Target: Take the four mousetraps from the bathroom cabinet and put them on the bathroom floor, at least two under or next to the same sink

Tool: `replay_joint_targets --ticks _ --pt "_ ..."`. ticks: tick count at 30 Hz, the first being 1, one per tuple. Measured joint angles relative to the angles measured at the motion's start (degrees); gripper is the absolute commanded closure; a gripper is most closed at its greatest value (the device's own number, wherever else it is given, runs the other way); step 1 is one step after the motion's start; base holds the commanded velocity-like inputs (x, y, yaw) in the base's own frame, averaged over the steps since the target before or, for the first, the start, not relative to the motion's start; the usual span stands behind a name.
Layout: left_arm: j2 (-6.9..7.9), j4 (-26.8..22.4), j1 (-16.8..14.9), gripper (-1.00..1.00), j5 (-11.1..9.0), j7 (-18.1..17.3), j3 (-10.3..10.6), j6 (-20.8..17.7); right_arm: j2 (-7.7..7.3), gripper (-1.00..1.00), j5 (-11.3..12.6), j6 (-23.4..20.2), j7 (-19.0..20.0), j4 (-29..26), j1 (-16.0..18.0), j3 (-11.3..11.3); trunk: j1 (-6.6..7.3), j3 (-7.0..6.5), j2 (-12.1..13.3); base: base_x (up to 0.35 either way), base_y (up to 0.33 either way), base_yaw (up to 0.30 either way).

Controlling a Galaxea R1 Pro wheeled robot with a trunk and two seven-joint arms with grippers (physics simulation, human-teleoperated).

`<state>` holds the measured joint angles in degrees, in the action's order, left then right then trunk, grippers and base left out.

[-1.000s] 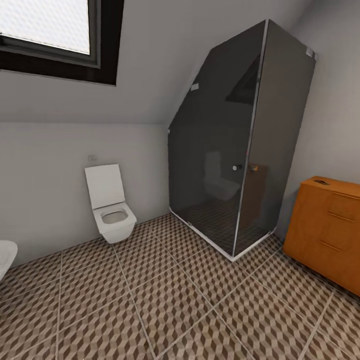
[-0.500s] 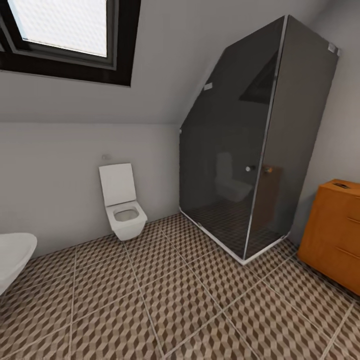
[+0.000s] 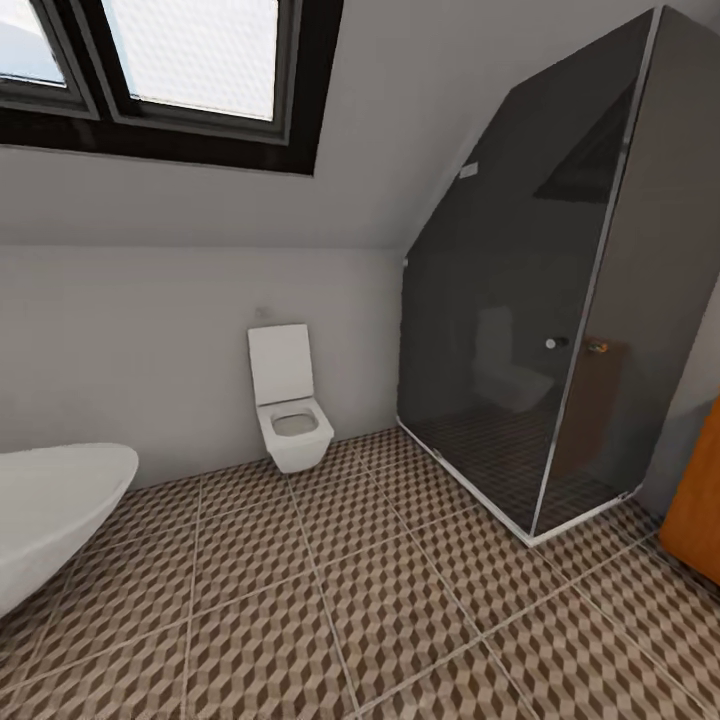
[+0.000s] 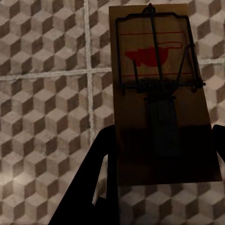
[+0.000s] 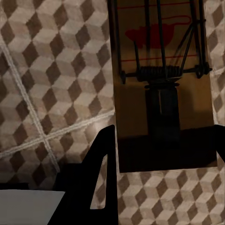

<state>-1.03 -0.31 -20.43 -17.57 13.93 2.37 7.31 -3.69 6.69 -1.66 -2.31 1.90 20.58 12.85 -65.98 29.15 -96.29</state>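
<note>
While view pans left—cabinet (image 3: 700, 500) nearly gone—both grippers (image 4: 159, 154) (image 5: 161, 154) grip mousetraps (image 4: 159, 89) (image 5: 159, 84).

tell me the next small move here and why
Probably keep turning left to look for the sink. Each gripper is shut on a mousetrap, left and right, above the tiled floor. The head view shows a toilet, shower and bathtub, but no sink yet.
</note>
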Motion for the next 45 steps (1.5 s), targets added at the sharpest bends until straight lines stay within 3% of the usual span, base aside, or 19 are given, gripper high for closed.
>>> replay_joint_targets --ticks 45 --pt "0.0 0.0 0.0 1.0 0.0 0.0 -0.02 0.0 0.0 1.0 -0.01 0.05 0.09 0.0 0.01 0.0 0.0 0.0 0.0 0.0 0.0 0.29"
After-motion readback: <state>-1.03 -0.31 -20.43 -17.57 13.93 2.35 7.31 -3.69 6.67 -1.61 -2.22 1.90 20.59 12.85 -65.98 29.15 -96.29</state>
